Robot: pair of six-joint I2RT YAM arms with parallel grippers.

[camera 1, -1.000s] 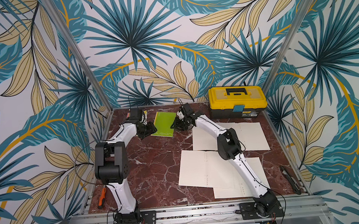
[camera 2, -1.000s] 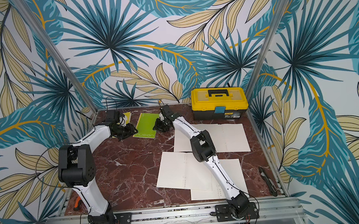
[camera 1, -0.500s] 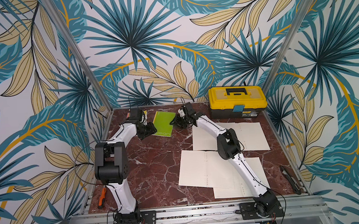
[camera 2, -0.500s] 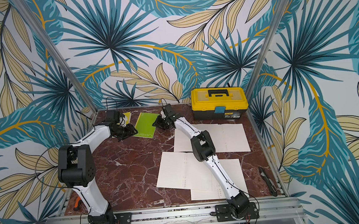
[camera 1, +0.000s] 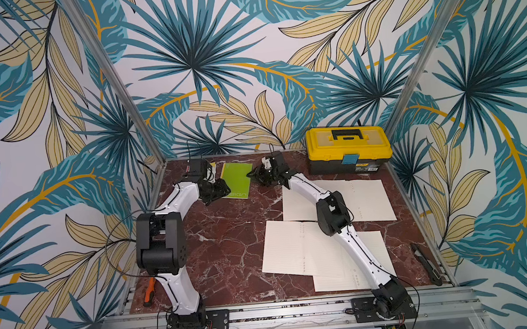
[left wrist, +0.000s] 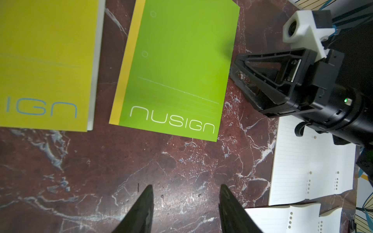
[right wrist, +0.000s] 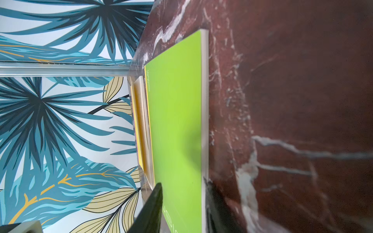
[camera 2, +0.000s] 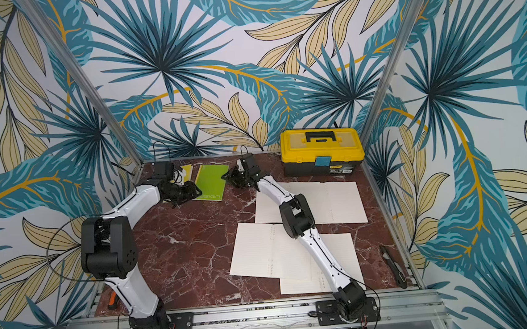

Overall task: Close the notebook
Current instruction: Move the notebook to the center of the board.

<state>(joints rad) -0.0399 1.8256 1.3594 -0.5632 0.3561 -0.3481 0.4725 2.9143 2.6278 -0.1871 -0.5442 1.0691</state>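
Green notebook (camera 1: 237, 178) lies shut beside yellow notebook (left wrist: 46, 60); left jaws spread, right jaws spread at its edge.

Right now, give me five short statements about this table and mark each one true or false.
1. The green notebook lies closed and flat on the table. True.
2. The left gripper is clamped on the green notebook. False: its jaws stand open over bare table, short of the notebook's edge.
3. The yellow toolbox has its lid raised. False: the lid is down.
4. The right gripper sits at the green notebook's edge, on the side away from the yellow notebook. True.
5. Loose lined sheets lie on the table. True.
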